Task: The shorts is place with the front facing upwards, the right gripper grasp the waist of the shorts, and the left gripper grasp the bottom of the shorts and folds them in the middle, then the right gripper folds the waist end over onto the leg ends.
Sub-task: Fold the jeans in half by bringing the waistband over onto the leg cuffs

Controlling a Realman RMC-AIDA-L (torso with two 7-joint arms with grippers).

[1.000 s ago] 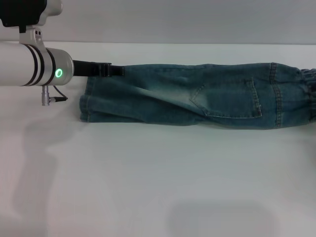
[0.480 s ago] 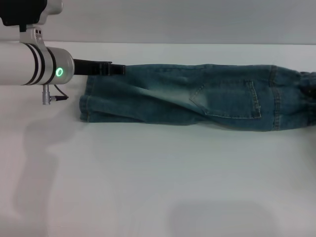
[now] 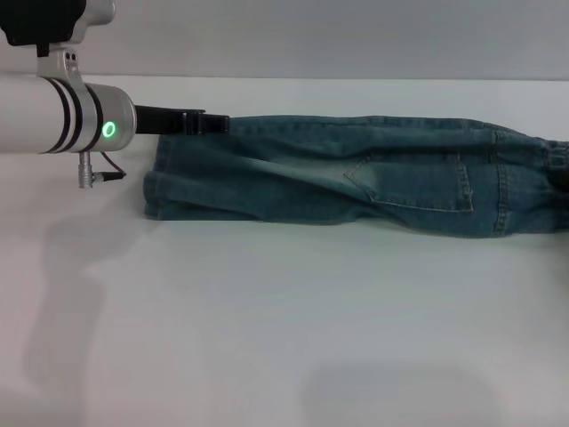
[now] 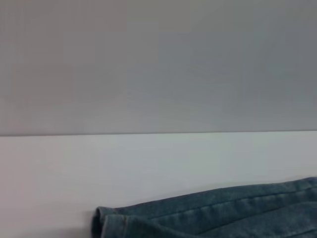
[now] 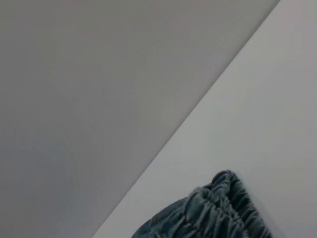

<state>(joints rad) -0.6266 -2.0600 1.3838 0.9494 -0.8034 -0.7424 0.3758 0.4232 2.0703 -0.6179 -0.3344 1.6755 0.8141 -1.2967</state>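
Head view: shorts lying folded lengthwise along far side of table. Left claw sitting at far corner of leg ends; cannot tell whether clamped. Right claw out of view.

Left wrist view: hem corner showing on table.

Right wrist view: gathered waistband lying on table. Judging second fold starting; next calling for carrying waist over onto leg ends.

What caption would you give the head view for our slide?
Shorts folded lengthwise on the white table, left gripper at the far corner of the leg ends.
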